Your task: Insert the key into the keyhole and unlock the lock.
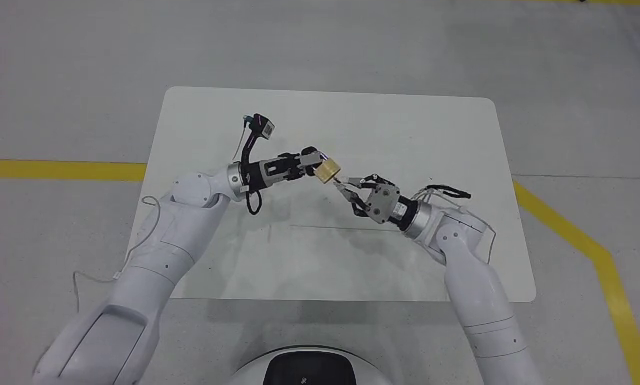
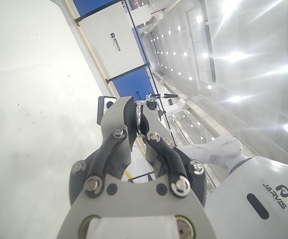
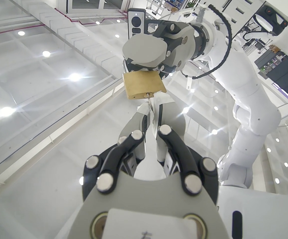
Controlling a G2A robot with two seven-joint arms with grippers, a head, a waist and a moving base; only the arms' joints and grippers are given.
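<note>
Top view: both arms meet above the middle of the white desk (image 1: 430, 135), well off its surface. The left end effector (image 1: 313, 163) comes in from one side, pinching the brass lock (image 1: 326, 170). The right end effector (image 1: 345, 186) faces it from the other side, fingertips just beside the lock's body. The key is too small to make out here.

Left wrist view: the left end effector (image 2: 137, 108) has its dark pads pressed together on the lock's silver shackle (image 2: 138, 119). The brass body is hidden behind the fingers.

Right wrist view: here's the clear look. The right end effector (image 3: 150, 106) is squeezed tight on the key (image 3: 148, 98), with white wrapping around the fingertips. The key's thin metal blade pokes out and its tip sits right at the keyhole in the lock's (image 3: 143, 85) end face. How deep it goes, I cannot tell. Opposite, the left end effector (image 3: 144, 68) clamps the lock from the shackle end and holds it in the air. The brass body is tilted slightly, its keyhole end pointing toward the key.
</note>
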